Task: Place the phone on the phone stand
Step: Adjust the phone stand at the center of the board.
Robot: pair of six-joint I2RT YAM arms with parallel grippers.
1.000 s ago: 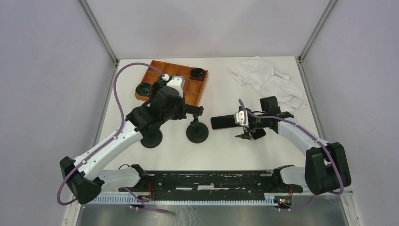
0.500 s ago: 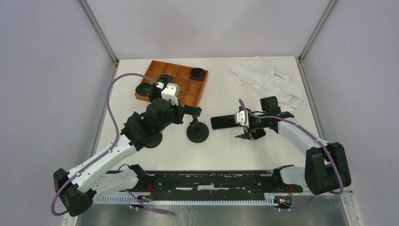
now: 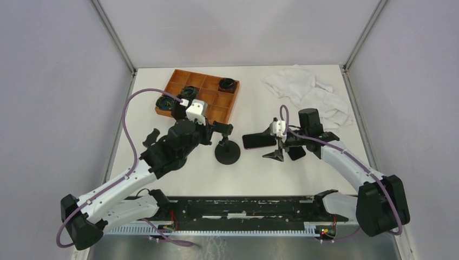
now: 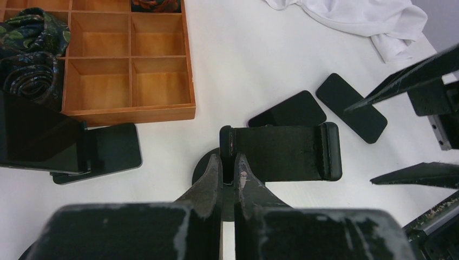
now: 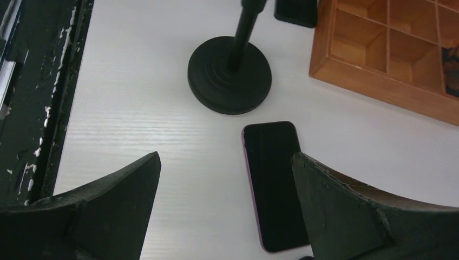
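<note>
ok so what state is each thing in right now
phone stand: upright, cradle empty
phone: lying flat, screen dark
left gripper: shut on the cradle's end
right gripper: open wide over the phone
white cloth: crumpled
wooden tray: several compartments empty

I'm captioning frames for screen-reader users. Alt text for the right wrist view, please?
The open right gripper hovers above a dark phone lying flat on the white table. Beyond it stands the phone stand on its round black base, with a compartmented wooden tray at upper right.
</note>
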